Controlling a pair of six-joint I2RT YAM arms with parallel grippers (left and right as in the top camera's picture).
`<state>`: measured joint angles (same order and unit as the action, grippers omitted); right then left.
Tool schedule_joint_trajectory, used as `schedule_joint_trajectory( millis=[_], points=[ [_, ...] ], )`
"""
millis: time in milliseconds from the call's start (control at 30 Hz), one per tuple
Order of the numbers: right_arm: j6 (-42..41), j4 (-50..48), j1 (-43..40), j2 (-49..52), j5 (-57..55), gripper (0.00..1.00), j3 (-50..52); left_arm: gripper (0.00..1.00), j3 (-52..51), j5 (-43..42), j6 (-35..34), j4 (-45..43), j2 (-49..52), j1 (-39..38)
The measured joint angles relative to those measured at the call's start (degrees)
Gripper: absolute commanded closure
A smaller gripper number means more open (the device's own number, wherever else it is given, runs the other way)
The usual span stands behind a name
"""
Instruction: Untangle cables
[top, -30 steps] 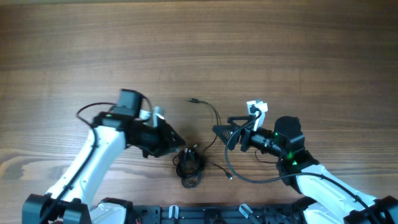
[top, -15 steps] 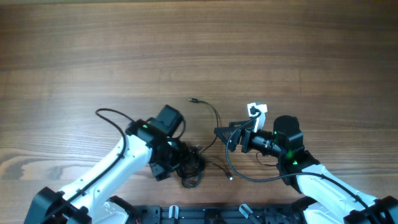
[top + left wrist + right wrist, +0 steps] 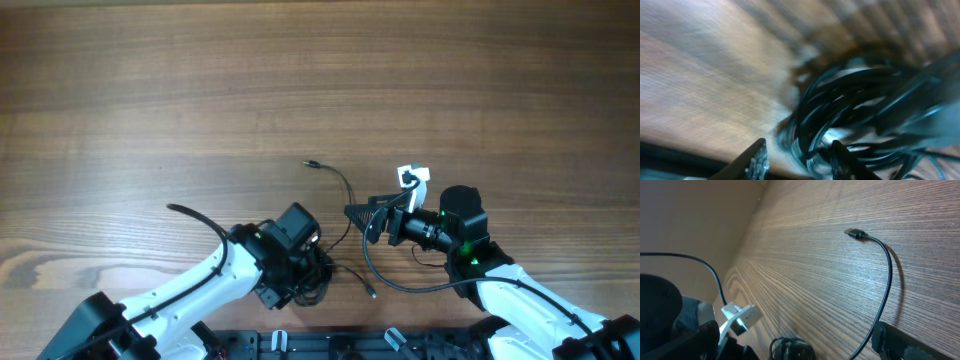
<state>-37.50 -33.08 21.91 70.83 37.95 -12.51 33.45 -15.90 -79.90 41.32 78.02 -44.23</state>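
Digging into the bunched cables [image 3: 855, 105]; nothing looks separated yet.
My left claw [image 3: 799, 160] sits low over the cables near the front edge of the tabletop [image 3: 300, 80], fingers [image 3: 757, 161] partly spread. The view is too blurred for me to tell if it grips. A loose strand [image 3: 345, 190] runs up to a plug [image 3: 855, 233]. My right claw [image 3: 356, 220] hangs spread wide, empty. Next, I judge, I close my left claw on the bunch.
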Motion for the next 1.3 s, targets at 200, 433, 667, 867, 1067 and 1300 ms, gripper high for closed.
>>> schedule_joint_trajectory(
  millis=[200,433,667,867,1067,1300],
  points=[
    [-4.7,1.2,0.0,0.0,1.5,0.0,0.0,0.96,-1.1,4.0,-1.8,-5.8,0.0,-1.2],
    [-6.5,-1.9,0.0,0.0,7.5,0.16,0.0,0.96,-0.8,6.3,11.1,-6.8,-2.8,3.8],
    [-7.3,-10.3,0.0,0.0,12.2,0.23,0.0,0.96,3.5,8.9,29.7,-7.9,-16.6,10.6],
    [-7.5,-14.3,2.7,0.0,11.1,0.29,0.0,0.96,4.1,9.5,39.2,-7.9,-28.2,11.6],
    [-7.7,-17.6,7.8,0.0,6.7,0.29,0.0,0.96,4.1,9.5,44.0,-7.8,-31.7,11.6],
    [-7.7,-21.8,8.1,0.0,2.8,0.3,0.0,0.96,4.1,9.5,48.0,-7.0,-31.7,11.6]
  ],
)
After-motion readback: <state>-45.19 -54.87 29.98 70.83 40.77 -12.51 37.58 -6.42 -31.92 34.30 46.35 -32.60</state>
